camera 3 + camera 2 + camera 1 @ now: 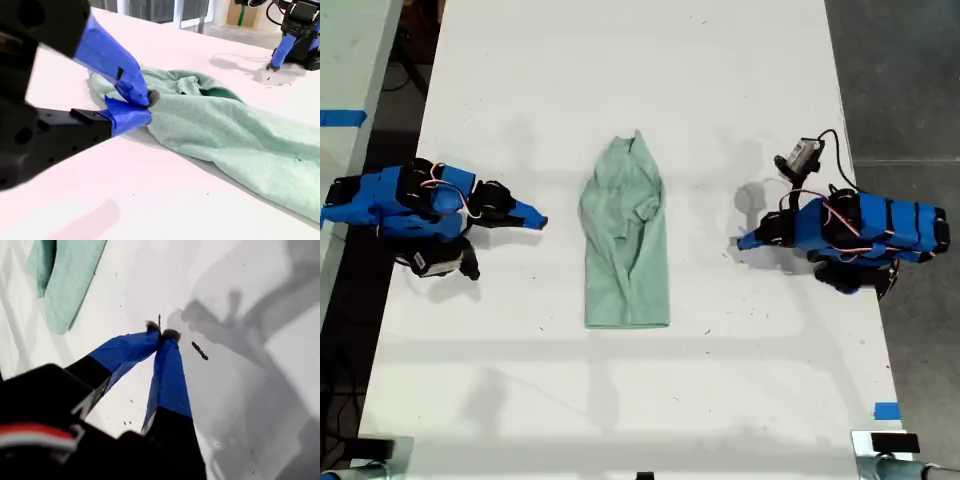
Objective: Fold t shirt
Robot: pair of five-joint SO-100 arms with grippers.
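First gripper and second gripper both pinched shut, empty (parked clear, I'd guess); the pale mint-green fabric t shirt lies ahead of each.

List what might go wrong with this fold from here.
The t shirt lies narrow and bunched, with wrinkles near the collar, so another fold could lock those creases in. My first gripper and my second gripper are both shut and off the cloth. Approaching unopened would likely shove the shirt, not grasp it.
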